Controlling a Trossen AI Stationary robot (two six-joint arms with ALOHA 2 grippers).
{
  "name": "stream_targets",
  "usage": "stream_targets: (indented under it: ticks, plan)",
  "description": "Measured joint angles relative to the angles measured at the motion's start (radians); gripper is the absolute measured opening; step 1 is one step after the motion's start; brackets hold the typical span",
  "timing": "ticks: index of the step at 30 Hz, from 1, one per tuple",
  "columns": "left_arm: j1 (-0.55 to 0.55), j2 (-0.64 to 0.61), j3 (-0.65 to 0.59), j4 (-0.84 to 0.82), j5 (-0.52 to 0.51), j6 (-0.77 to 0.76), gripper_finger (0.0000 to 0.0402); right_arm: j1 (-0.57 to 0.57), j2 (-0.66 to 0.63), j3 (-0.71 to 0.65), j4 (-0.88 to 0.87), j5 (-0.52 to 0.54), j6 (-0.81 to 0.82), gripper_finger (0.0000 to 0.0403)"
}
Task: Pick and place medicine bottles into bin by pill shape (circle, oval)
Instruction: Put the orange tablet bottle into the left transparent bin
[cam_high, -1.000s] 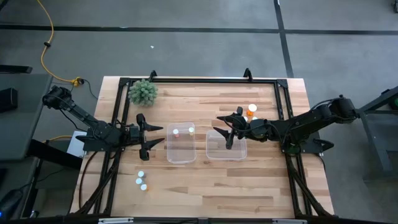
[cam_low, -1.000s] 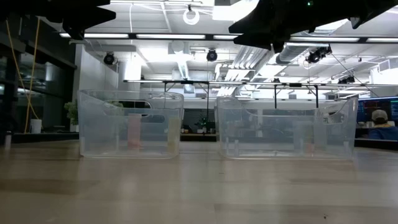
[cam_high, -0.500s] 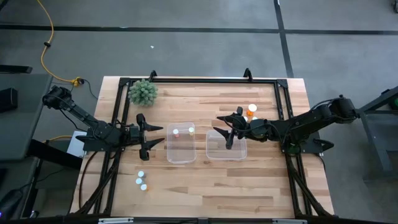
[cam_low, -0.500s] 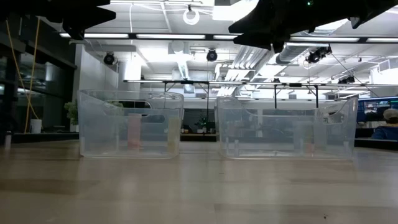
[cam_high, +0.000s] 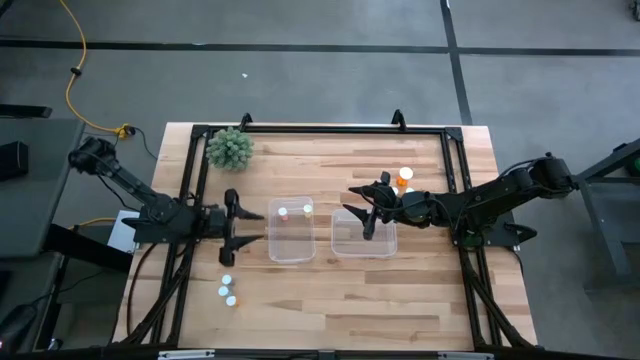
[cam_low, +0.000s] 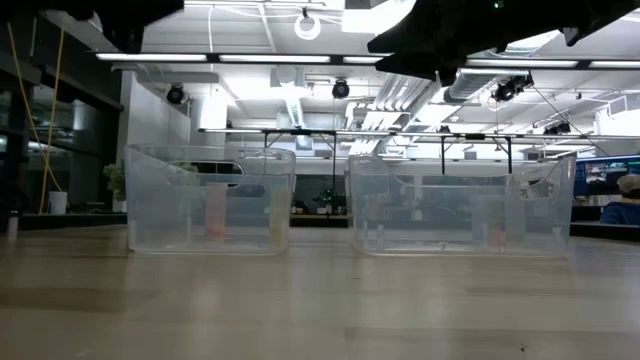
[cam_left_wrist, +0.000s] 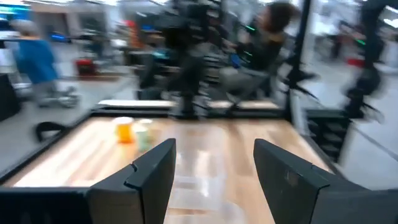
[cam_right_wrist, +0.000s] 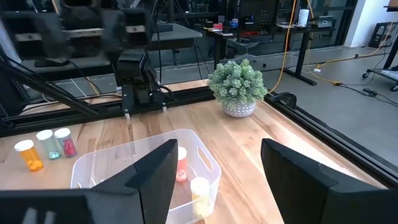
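While my left gripper (cam_high: 246, 226) hovers open beside the left tub (cam_high: 291, 231), my right gripper (cam_high: 362, 209) hangs open over the right tub (cam_high: 363, 244).

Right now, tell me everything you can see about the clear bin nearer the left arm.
The left clear bin is a see-through plastic tub, rectangular with rounded corners, standing upright on the wooden table beside a matching right bin, apart from it. Two small bottles with white caps stand inside along its far wall, one reddish and one yellowish. The left gripper hovers just outside it, jaws open, not touching.
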Motion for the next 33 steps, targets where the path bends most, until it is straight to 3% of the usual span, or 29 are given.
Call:
stream_targets:
  ticks: [6,12,22,33]
  plan:
    - [-0.116,0.112,0.197,-0.369,0.119,-0.112,0.0204,0.0,0.0,0.0,-0.014,0.0,0.0,0.0224]
    - [-0.275,0.322,0.42,-0.748,0.139,-0.317,0.0204,0.0,0.0,0.0,-0.014,0.0,0.0,0.0224]
    - [-0.414,0.684,0.654,-1.035,0.287,-0.477,0.0204,0.0,0.0,0.0,-0.017,0.0,0.026,0.0224]
    - [-0.423,0.817,0.72,-1.205,0.327,-0.473,0.0204,0.0,0.0,0.0,-0.032,0.0,0.026,0.0224]
